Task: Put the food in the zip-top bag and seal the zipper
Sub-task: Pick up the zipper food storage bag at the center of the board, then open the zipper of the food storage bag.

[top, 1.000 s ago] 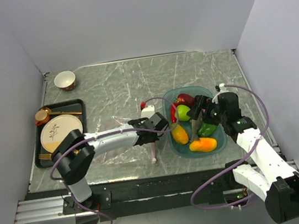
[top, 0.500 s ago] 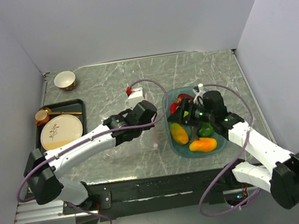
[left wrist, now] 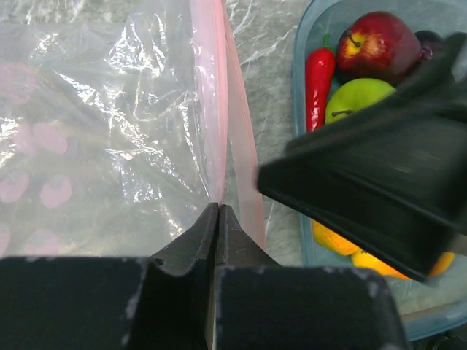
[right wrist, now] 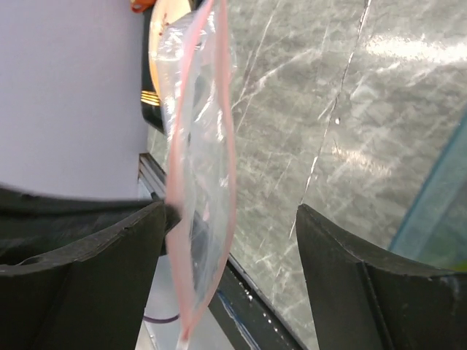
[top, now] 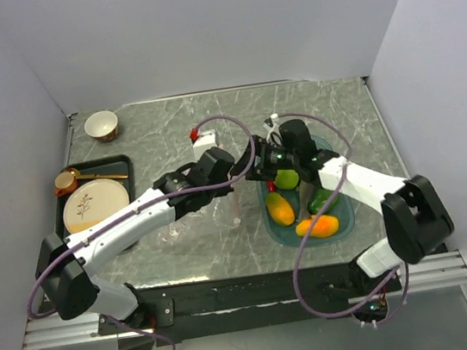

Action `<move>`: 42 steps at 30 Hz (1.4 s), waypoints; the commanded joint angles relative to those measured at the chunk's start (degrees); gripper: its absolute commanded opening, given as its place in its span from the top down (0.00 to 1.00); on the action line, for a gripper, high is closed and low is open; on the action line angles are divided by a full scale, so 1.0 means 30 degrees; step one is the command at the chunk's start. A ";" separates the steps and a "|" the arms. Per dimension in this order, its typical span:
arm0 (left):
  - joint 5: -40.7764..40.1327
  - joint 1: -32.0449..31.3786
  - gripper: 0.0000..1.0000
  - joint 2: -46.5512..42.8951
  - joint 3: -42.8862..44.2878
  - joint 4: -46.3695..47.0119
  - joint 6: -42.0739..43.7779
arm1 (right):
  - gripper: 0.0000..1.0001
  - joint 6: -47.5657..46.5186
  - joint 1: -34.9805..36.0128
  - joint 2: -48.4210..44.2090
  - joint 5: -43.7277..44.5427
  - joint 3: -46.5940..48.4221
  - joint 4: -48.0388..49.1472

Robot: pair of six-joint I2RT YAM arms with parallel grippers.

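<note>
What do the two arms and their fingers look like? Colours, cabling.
Left arm and right arm: white link shells, black joint housings. A purple cable loops loosely along each. Their fingers are matte black wedge-shaped blocks, the left pair lightly speckled.

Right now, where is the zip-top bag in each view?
Top external: zip-top bag at centre, just left of the teal tray.
Left wrist: upper left, its strip pinched in the left gripper.
Right wrist: left of centre, edge-on.
Shared landmark: the teal tray, at right in every view.
</note>
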 commanded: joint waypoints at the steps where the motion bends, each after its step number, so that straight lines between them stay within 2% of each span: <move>1: 0.0820 0.0378 0.95 -0.0238 0.1190 0.0289 0.0677 | 0.22 -0.0384 0.0512 0.1597 -0.0054 0.1885 -0.0005; 2: 0.0908 0.0436 0.95 -0.0209 0.1190 0.0348 0.0677 | 0.23 -0.0356 0.0512 0.1831 -0.0025 0.2004 -0.0035; 5: 0.1377 0.0670 0.95 -0.0268 0.1277 0.0583 0.0677 | 0.37 -0.0268 0.0658 0.2477 -0.0463 0.2181 0.0345; 9: 0.1320 0.0817 0.94 -0.0180 0.1483 0.0320 0.0735 | 0.78 -0.0180 0.0717 0.2742 -0.0494 0.2123 0.0725; 10: 0.1116 0.0876 0.92 -0.0179 0.1512 0.0261 0.0706 | 0.84 -0.0180 0.0688 0.2713 -0.0348 0.2065 0.0755; 11: 0.0969 0.0847 0.84 -0.0179 0.1571 -0.0087 0.0532 | 0.90 -0.0180 0.0688 0.2684 -0.0202 0.2064 0.0698; 12: 0.0822 0.0905 0.81 -0.0179 0.1571 -0.0265 0.0414 | 1.00 -0.0354 0.0688 0.2596 -0.0055 0.2122 0.0291; 14: 0.0441 0.0876 0.71 -0.0267 0.1542 -0.0674 0.0122 | 1.00 -0.0589 0.0834 0.2450 0.0761 0.2327 -0.0209; 18: 0.0147 0.0935 0.59 -0.0502 0.1395 -0.0940 -0.0319 | 1.00 -0.0737 0.1389 0.1747 0.2228 0.2562 -0.1352; 19: 0.0234 0.0935 0.46 -0.0415 0.1483 -0.1057 -0.0435 | 1.00 -0.0620 0.1507 0.1659 0.2376 0.2504 -0.1296; 21: 0.0527 0.0906 0.41 -0.0268 0.1775 -0.1524 -0.0845 | 1.00 -0.0094 0.1800 0.1395 0.2758 0.2475 -0.1382; 25: 0.1638 0.0730 0.22 -0.0852 0.1691 -0.0621 -0.1285 | 1.00 0.0464 0.2211 0.1014 0.3111 0.2270 -0.1384; 30: 0.1729 -0.0792 0.16 -0.1878 0.0754 0.0873 -0.1287 | 1.00 0.0847 0.2270 0.0105 0.2876 0.1244 0.0404; 35: -0.0407 -0.2430 0.18 -0.2023 0.0079 -0.0970 -0.3102 | 1.00 0.1430 0.2270 0.0457 0.2115 0.1625 0.0811; 39: -0.2073 -0.2581 0.20 -0.2260 -0.0509 -0.1174 -0.2899 | 1.00 0.1959 0.2533 0.0281 0.2231 0.1651 0.1255; 42: -0.3275 -0.2581 0.22 -0.1646 0.0161 -0.2371 -0.2895 | 1.00 0.1813 0.2768 0.0281 0.2786 0.1976 0.0698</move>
